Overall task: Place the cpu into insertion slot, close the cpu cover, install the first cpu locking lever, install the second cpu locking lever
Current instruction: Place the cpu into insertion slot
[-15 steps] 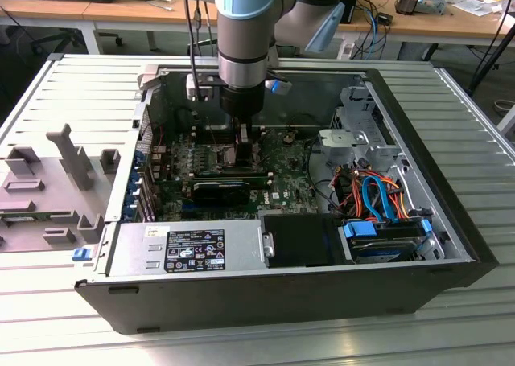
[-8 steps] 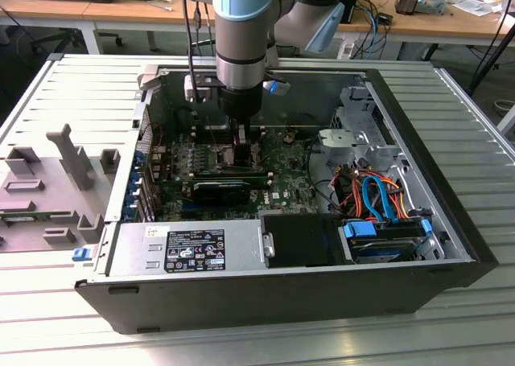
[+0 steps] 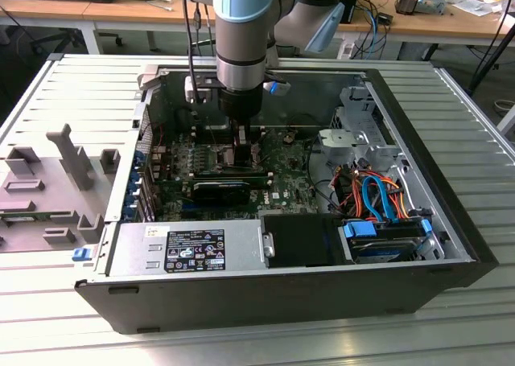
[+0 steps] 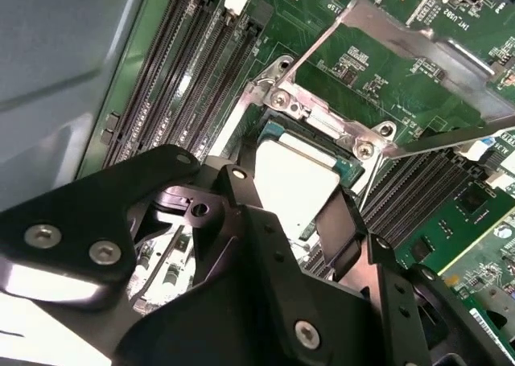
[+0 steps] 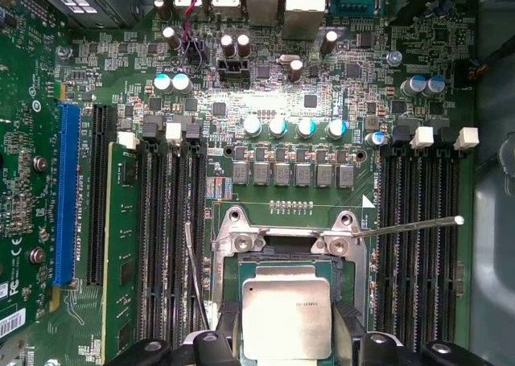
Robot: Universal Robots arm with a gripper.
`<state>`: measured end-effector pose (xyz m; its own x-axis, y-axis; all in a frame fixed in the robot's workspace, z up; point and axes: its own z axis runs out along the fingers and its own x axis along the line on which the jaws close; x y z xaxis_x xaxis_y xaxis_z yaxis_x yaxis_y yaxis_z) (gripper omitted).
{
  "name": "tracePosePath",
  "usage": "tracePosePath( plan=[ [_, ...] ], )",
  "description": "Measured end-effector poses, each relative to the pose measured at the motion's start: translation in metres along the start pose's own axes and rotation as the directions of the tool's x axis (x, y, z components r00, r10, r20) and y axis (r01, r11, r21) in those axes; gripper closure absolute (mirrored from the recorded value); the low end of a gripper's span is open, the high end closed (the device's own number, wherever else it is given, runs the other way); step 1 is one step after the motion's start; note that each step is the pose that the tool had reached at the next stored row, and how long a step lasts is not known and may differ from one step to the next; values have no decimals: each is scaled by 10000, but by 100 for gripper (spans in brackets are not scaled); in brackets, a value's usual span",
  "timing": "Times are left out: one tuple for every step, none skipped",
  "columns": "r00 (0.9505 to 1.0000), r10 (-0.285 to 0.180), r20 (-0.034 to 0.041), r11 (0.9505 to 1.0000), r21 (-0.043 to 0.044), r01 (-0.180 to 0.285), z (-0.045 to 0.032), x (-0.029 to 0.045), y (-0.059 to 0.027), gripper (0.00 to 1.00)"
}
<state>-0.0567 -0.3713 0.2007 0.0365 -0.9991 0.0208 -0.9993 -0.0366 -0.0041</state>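
The cpu (image 5: pixel 286 314), a flat square with a silver-grey top, lies within the insertion slot (image 5: pixel 228 263) on the green board. My gripper (image 5: pixel 286 334) is low over it, one black finger against each opposite edge, shut on the cpu (image 4: pixel 294 177). The cpu cover (image 4: pixel 418 40), a silver frame plate, stands raised on its hinge at the slot's far side. One thin locking lever (image 5: pixel 410 225) sticks out sideways over the memory slots, and another wire lever (image 5: pixel 193 269) runs along the slot's other side. In the exterior view the gripper (image 3: pixel 241 149) reaches down inside the open case.
Rows of black memory slots (image 5: pixel 418 245) flank the socket, with a green memory stick (image 5: pixel 121 245) and a blue slot (image 5: pixel 68 197) beyond. The exterior view shows the power supply (image 3: pixel 185 249), a drive cage with cables (image 3: pixel 378 197), and a grey fixture (image 3: pixel 48 181) outside the case.
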Motion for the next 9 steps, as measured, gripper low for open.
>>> tracePosePath(
  plan=[
    [10000, 0, 1, 10000, 0, 0, 0, 0, 0, 46],
    [10000, 0, 3, 10000, 0, 0, 1, -1, 0, 46],
    [10000, 1, 10, 10000, 0, -1, 1, -1, 0, 46],
    [10000, 1, 23, 10000, 2, -1, -1, -1, -1, 46],
    [10000, 2, 41, 10000, 3, -3, -5, -1, -1, 46],
    [10000, 6, 48, 10000, 3, -6, -8, -1, 0, 46],
    [10000, 10, 58, 10000, 2, -10, -9, 0, 0, 46],
    [10000, 18, 79, 10000, 3, -18, -9, -1, 0, 46],
    [10000, 26, 94, 10000, 2, -26, -10, 0, 2, 46]
  ],
)
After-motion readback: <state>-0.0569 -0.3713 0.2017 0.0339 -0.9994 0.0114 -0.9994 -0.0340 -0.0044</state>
